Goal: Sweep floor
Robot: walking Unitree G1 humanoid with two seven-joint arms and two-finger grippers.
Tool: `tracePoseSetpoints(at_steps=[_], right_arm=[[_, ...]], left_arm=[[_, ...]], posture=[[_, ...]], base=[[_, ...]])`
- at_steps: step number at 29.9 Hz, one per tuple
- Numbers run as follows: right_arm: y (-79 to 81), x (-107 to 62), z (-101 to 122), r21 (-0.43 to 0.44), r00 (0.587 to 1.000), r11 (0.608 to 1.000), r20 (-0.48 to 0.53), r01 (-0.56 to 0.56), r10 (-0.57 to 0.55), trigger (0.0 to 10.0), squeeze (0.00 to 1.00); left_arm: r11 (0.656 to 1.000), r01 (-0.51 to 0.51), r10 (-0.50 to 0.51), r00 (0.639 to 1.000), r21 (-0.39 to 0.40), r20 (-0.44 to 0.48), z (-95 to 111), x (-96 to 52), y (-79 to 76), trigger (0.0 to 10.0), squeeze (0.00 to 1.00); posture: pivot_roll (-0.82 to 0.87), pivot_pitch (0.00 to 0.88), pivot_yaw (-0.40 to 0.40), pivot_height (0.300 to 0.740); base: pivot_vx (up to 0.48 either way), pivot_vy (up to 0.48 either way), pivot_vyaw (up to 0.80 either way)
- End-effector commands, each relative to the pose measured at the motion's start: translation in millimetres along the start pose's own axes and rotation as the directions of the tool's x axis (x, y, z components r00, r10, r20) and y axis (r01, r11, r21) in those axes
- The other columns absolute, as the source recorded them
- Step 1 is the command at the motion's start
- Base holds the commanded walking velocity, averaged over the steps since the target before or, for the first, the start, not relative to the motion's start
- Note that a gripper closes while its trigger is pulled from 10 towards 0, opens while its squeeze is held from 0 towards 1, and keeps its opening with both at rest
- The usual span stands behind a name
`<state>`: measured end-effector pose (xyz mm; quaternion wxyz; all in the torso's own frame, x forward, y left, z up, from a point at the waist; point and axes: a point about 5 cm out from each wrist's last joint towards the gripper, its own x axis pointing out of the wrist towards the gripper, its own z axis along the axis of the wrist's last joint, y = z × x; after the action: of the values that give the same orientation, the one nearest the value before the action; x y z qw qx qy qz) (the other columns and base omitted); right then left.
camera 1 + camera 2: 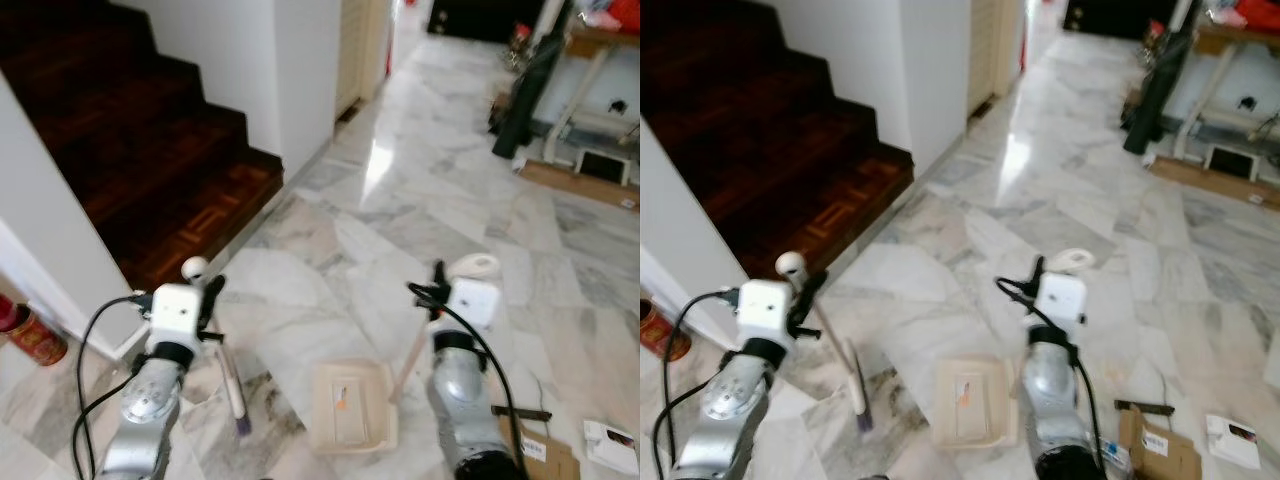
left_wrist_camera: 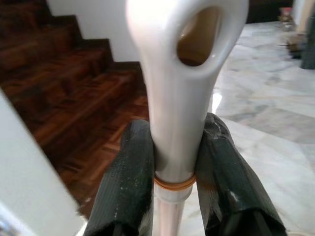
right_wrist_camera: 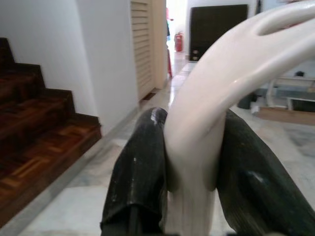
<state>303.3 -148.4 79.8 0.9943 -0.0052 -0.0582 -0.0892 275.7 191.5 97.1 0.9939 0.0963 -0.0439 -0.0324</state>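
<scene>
My left gripper (image 1: 207, 297) is shut on the white handle of a broom (image 1: 230, 385). Its stick slants down to purple bristles on the marble floor in front of me. In the left wrist view both black fingers (image 2: 130, 182) clamp the broom handle (image 2: 179, 88) just below its hanging hole. My right gripper (image 1: 440, 285) is shut on the curved white handle of a dustpan (image 1: 350, 405). The cream pan lies flat on the floor between my arms. In the right wrist view the fingers (image 3: 140, 177) press on the dustpan handle (image 3: 216, 98).
Dark wooden stairs (image 1: 150, 150) rise at the left behind a white wall (image 1: 40, 210). A red can (image 1: 30, 335) stands at the wall's foot. A flattened cardboard box (image 1: 540, 450) and papers lie at the lower right. A desk, a black bag (image 1: 525, 90) and boxes are far right.
</scene>
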Motion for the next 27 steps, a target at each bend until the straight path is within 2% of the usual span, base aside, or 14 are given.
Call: tracePoseSetpoints(at_steps=[1,21,24,27], right_arm=[[-3.4,6.2,12,0.020,0.999,1.000,0.053,0.012,-0.013,10.0,0.00],[-2.7,6.7,11,0.024,0.999,1.000,0.038,0.009,-0.010,10.0,0.00],[-2.0,6.4,6,0.090,1.000,0.996,-0.018,0.027,-0.026,10.0,0.00],[-8.4,5.9,-6,0.232,0.988,0.965,-0.121,0.120,-0.094,10.0,0.00]], left_arm=[[1.000,-0.006,0.005,0.999,0.009,0.051,11,2.5,-0.8,10.0,0.00],[1.000,-0.021,0.020,0.999,0.006,0.043,11,-1.4,1.5,10.0,0.00],[1.000,-0.021,0.020,0.999,0.009,0.040,11,-1.8,2.3,10.0,0.00],[1.000,-0.023,0.022,0.999,0.012,0.036,11,-3.2,3.3,10.0,0.00]], posture=[[0.17,0.036,-0.022,0.740],[0.17,0.049,-0.019,0.740],[0.18,0.051,-0.016,0.740],[0.18,0.054,-0.013,0.740]], base=[[0.000,0.000,0.80],[0.000,0.000,0.80],[0.000,0.000,0.17],[0.000,0.000,0.00]])
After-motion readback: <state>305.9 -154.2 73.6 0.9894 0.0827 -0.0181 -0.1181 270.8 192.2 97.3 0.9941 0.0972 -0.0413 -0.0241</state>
